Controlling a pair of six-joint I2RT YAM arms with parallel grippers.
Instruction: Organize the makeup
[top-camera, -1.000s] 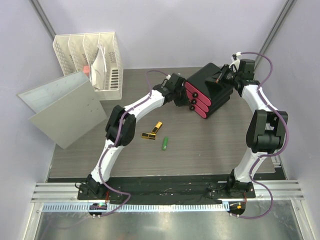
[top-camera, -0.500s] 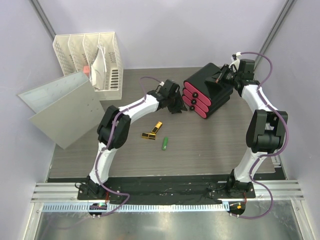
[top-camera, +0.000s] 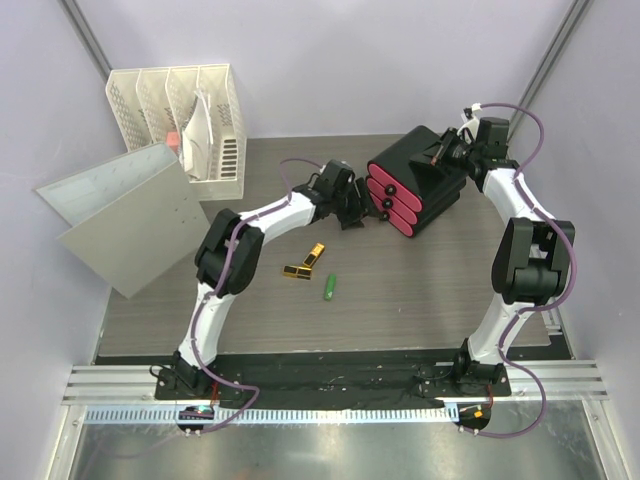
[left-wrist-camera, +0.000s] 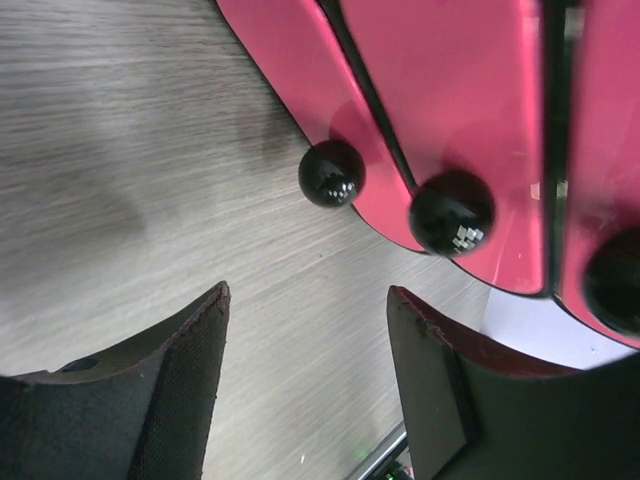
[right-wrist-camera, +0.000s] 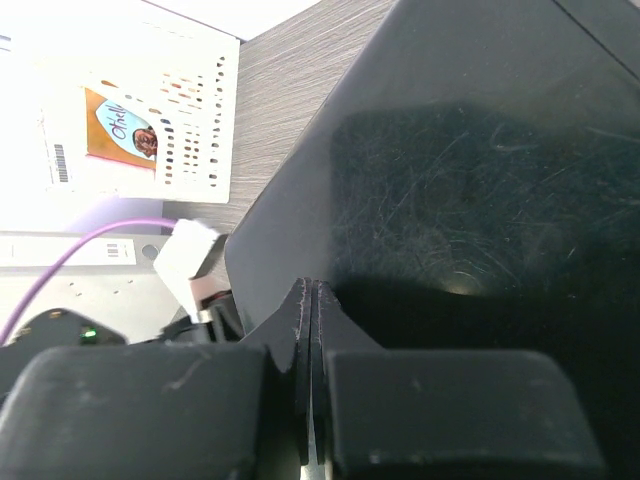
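Observation:
The makeup in view is two gold-black lipsticks (top-camera: 315, 255) (top-camera: 297, 270) and a green stick (top-camera: 330, 288), lying loose mid-table. The black organizer box (top-camera: 425, 170) with pink drawers (left-wrist-camera: 470, 110) stands at the back right, its drawers pushed in. My left gripper (top-camera: 352, 212) (left-wrist-camera: 305, 380) is open and empty, just left of the drawer fronts. It sits a little short of the black knobs (left-wrist-camera: 331, 173). My right gripper (top-camera: 447, 155) (right-wrist-camera: 312, 300) is shut with nothing between its fingers, resting on the box's black top (right-wrist-camera: 470, 200).
A white file rack (top-camera: 180, 115) (right-wrist-camera: 140, 120) holding papers stands at the back left. A grey folder (top-camera: 125, 215) leans beside it over the table's left edge. The arm bases sit at the near edge.
My left gripper went from shut at the drawer fronts to open and drew back leftward, away from the knobs. The right gripper stayed shut on the box top.

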